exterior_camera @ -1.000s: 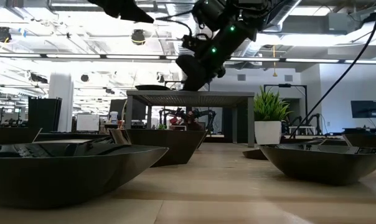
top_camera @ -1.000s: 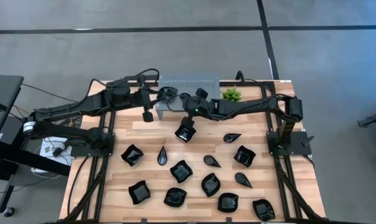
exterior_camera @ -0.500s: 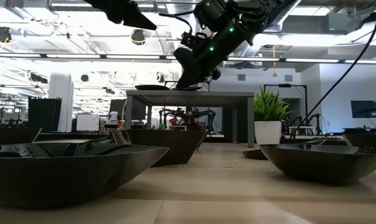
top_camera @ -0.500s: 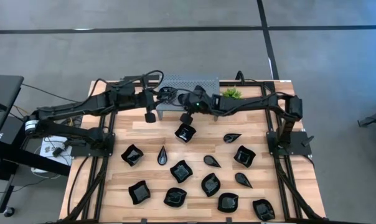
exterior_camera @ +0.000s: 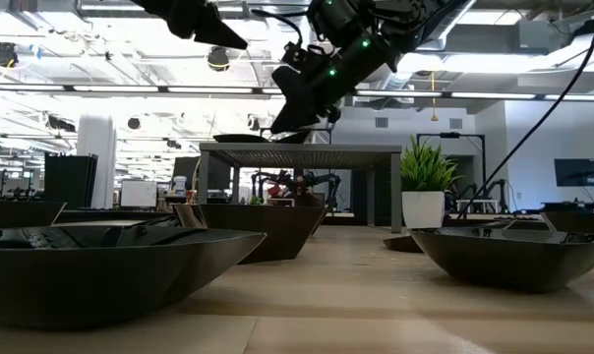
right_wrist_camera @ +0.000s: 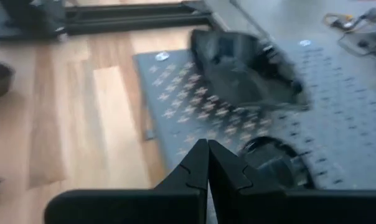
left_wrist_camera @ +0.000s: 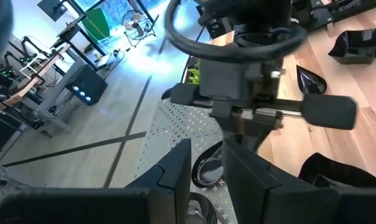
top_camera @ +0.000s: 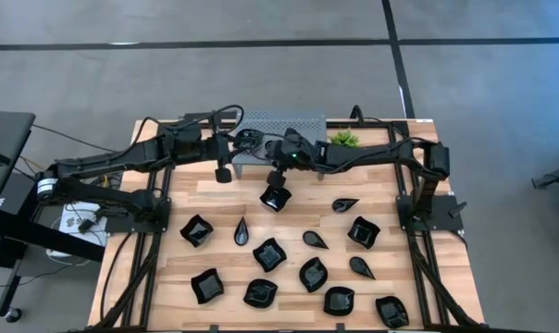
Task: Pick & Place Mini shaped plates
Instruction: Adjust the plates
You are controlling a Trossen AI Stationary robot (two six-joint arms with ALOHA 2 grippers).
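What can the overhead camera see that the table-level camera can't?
Only overhead: the full spread of small glossy black plates across the wooden table, and both dark arms' whole length. Only at table level: the office room behind. Both: the small green plant and the right arm's fingers, shut, above the grey perforated metal stand.

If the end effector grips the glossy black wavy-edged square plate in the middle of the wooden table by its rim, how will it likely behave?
The glossy black wavy-edged square plate probably stays stiff: its walls hold a crisp shape. Its shiny surface suggests it may slip between fingers. It sits low and wide on the wooden table, so a push should likely slide it, not tip it.
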